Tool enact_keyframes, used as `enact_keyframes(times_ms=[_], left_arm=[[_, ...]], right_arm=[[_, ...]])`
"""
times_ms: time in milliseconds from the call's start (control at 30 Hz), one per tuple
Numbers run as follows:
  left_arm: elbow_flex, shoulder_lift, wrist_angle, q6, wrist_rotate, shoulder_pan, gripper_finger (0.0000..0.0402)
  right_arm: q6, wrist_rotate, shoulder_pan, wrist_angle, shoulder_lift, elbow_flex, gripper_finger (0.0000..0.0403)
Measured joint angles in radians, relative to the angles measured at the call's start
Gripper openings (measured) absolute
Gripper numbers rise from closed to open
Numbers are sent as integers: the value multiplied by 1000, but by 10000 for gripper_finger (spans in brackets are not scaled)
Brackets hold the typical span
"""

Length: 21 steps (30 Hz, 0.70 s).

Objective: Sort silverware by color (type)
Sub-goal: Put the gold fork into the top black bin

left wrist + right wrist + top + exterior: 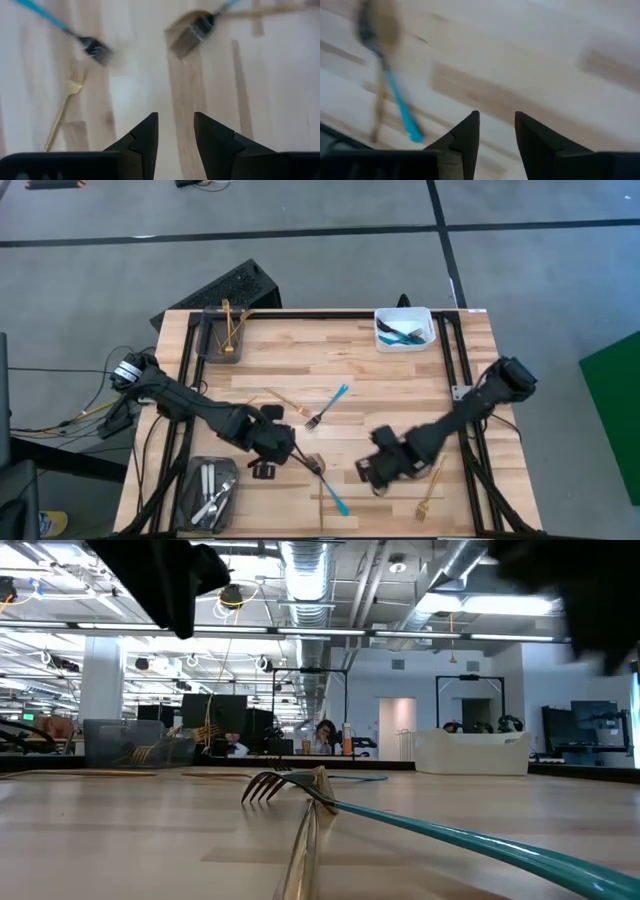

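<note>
Silverware lies loose on the wooden table. A blue-handled fork (328,408) and a gold fork (288,402) lie at the middle. A blue-handled utensil (330,488) lies at the near middle, crossed over a gold one (300,840). Another gold fork (432,490) lies near the right front. My left gripper (280,448) (176,122) hovers partly open just left of the crossed pair, pointing down, nothing between its fingers. My right gripper (378,468) (496,122) hovers partly open to the pair's right, over bare wood.
A dark tray (205,340) at the far left holds gold forks. A dark tray (192,480) at the near left holds silver pieces. A white bin (428,330) at the far right holds blue-handled pieces. Black rails frame the table's edges.
</note>
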Motion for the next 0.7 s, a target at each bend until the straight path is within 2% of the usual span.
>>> enact_keyframes(times_ms=[67,167,400,500,567,700], left_arm=[[-18,-5,16,75,38,7,111],[-74,-21,86,128,89,21,111],[-192,-63,122,102,146,66,111],[-224,-93,122,60,145,71,111],[-240,-115,126,36,142,71,111],[-267,-163,129,3,137,62,111]], right_arm=[[122,-11,62,-55,-3,0,143],[258,-92,147,-141,3,1,141],[386,-263,268,-144,82,0,141],[399,-332,299,-127,112,0,141],[374,-340,315,-119,134,0,141],[140,-339,337,-119,154,0,141]])
